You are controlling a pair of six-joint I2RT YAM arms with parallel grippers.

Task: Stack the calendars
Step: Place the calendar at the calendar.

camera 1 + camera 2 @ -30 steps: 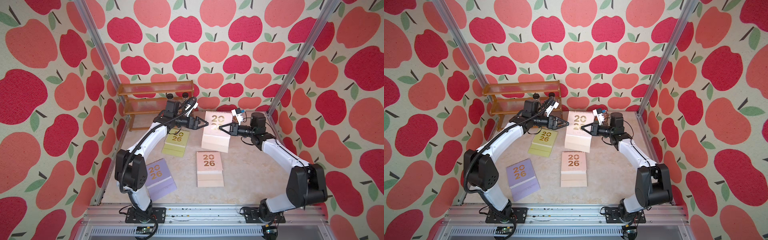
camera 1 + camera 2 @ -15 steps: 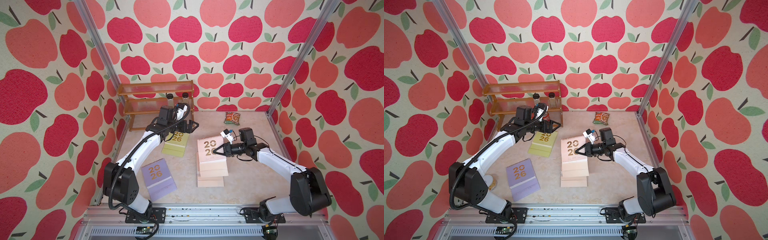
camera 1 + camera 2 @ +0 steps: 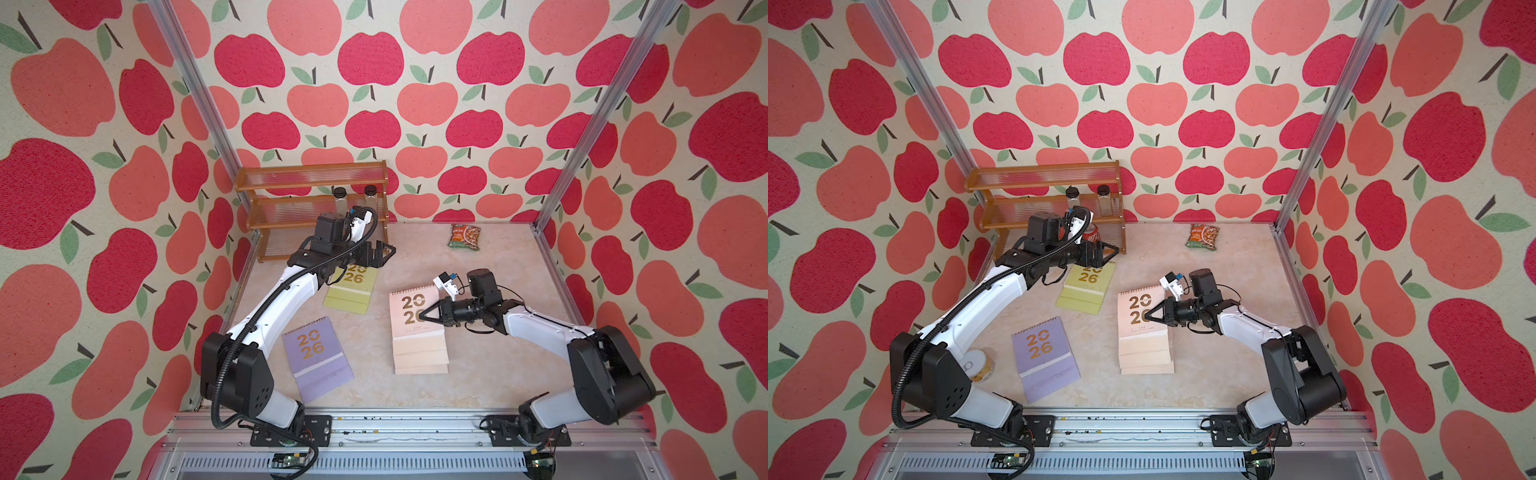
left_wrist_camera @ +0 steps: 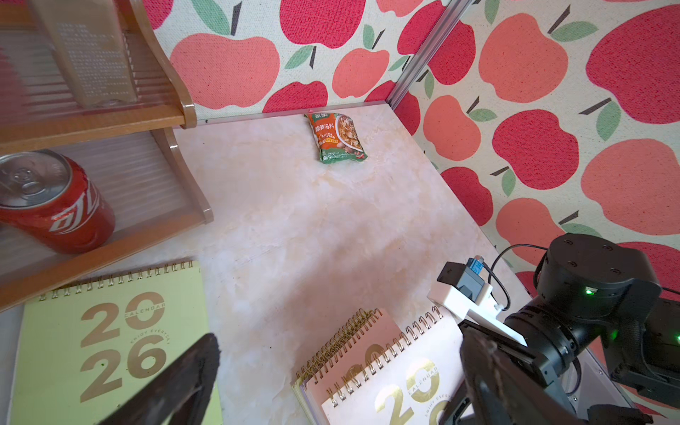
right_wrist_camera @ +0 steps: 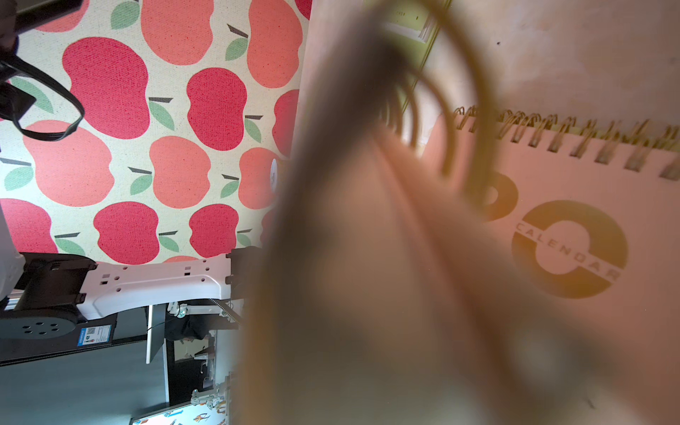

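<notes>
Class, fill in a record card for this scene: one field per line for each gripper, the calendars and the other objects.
Left gripper: open, over the green calendar
Right gripper: shut on the top peach calendar
Pile: beneath that calendar, layers stepped
Lilac calendar: flat, apart from the pile
Packet: near the back wall
Shelf: back corner, holds a can

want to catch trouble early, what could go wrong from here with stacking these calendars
1. The right end effector is shut on the pink calendar, which sits out of line with the pile under it; let go like this, it may overhang or slide off.
2. The open left end effector hangs over the green calendar right beside the shelf with a can on it; reaching down could bump them.
</notes>
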